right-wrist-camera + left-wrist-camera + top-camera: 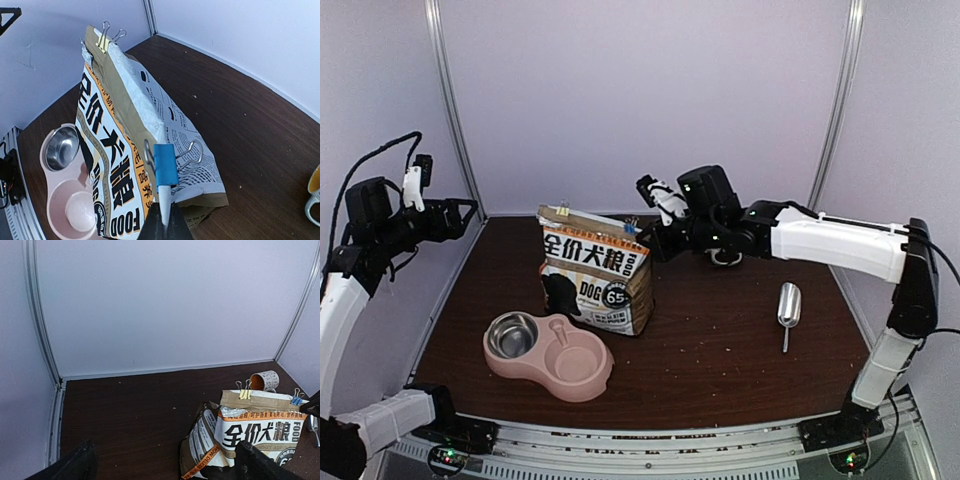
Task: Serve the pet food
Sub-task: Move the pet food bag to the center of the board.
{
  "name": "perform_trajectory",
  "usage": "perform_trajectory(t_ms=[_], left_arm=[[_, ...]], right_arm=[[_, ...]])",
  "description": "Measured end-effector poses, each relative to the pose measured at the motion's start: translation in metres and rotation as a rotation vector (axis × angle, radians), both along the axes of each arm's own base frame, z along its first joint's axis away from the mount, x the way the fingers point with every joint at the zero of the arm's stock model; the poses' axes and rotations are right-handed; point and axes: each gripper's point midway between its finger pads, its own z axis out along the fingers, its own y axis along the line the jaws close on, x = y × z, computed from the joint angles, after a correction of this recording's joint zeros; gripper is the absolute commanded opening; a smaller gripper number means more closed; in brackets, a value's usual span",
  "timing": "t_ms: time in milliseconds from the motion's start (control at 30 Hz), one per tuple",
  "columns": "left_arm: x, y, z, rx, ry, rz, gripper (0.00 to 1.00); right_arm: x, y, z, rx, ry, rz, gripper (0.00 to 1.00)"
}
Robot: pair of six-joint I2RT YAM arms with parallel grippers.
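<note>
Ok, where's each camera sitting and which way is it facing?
Top external: above and behind the robot, looking down on the table; left arm and right arm show.
Left wrist: raised high, facing the back wall and bag top; open left gripper at bottom.
Right wrist: looks along the bag toward the pink bowl; shut right gripper below the blue clip.
All three share the bag.

**Pet food shut away in its bag**

The pet food is hidden inside the bag (598, 275). The bag is kraft-brown with black-and-white lettering. It stands upright just toward 10 o'clock from the middle of the table (720, 340). A yellow clip (102, 42) and a blue clip (165, 167) hold its folded top closed.
</note>
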Motion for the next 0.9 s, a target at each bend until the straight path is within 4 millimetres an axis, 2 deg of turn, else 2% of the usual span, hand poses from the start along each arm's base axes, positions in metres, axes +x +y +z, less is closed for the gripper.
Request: perform_trajectory(t_ms=[167, 333, 467, 600, 633, 733, 800, 900], left_arm=[[0.001, -0.018, -0.002, -0.013, 0.003, -0.087, 0.98], [-0.003, -0.054, -0.011, -0.022, 0.030, -0.242, 0.98], [-0.012, -0.097, -0.021, -0.014, 0.056, -0.411, 0.98], [-0.026, -0.146, -0.033, -0.004, 0.098, -0.591, 0.98], [-0.029, -0.158, -0.034, -0.002, 0.107, -0.630, 0.98], [-0.036, -0.188, -0.031, 0.007, 0.119, -0.730, 0.98], [-0.038, -0.199, -0.024, 0.010, 0.110, -0.761, 0.98], [-0.034, -0.199, -0.003, 0.014, 0.064, -0.743, 0.98]], right_arm=[[-0.033, -0.044, -0.001, -0.030, 0.021, 0.017, 0.00], [-0.073, -0.081, -0.003, -0.018, 0.057, 0.064, 0.00], [-0.103, -0.114, -0.005, -0.002, 0.088, 0.093, 0.00], [-0.121, -0.138, -0.006, 0.028, 0.103, 0.094, 0.00], [-0.123, -0.142, -0.007, 0.035, 0.106, 0.092, 0.03], [-0.129, -0.148, -0.006, 0.053, 0.120, 0.085, 0.44], [-0.130, -0.149, 0.001, 0.073, 0.105, 0.084, 0.61], [-0.129, -0.151, 0.023, 0.096, 0.069, 0.073, 0.75]])
